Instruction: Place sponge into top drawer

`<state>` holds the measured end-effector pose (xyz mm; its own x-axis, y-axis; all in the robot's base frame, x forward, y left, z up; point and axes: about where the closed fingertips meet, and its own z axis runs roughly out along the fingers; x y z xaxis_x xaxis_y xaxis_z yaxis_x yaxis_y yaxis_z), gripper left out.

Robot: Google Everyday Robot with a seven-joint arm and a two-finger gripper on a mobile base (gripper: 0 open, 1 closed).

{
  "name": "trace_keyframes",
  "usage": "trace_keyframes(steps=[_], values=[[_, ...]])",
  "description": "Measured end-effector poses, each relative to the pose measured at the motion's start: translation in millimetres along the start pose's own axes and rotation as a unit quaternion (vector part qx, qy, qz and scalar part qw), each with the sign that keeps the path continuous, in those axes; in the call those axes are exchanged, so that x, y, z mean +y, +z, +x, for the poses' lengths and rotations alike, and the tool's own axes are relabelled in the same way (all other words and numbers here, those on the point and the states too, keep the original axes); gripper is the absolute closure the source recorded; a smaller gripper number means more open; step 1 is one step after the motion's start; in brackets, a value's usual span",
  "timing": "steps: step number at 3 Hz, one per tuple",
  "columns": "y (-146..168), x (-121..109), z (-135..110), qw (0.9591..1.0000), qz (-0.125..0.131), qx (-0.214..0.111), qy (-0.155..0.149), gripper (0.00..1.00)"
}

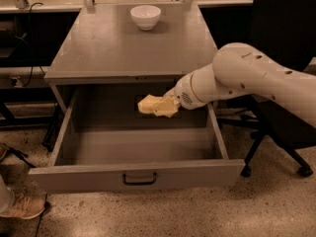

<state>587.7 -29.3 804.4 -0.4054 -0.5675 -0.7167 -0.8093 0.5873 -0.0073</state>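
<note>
The pale yellow sponge (154, 105) is held in my gripper (165, 106) above the inside of the open top drawer (138, 174), toward its back right part. The drawer is pulled far out, grey, with a dark bar handle at the centre of its front panel. My white arm reaches in from the right, over the drawer's right wall. The gripper is shut on the sponge, whose far end sticks out to the left. The sponge hangs clear of the drawer floor.
A white bowl (145, 16) stands at the back of the grey cabinet top (128, 48). A black office chair (281, 122) stands to the right of the drawer. A shoe (19, 206) is on the floor at the lower left.
</note>
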Motion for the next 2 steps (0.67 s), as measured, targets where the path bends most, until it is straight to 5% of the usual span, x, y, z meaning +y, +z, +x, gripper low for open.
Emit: trace_keyframes(steps=[2], values=[[80.7, -10.6, 59.5, 0.9981, 0.048, 0.025, 0.029, 1.0]])
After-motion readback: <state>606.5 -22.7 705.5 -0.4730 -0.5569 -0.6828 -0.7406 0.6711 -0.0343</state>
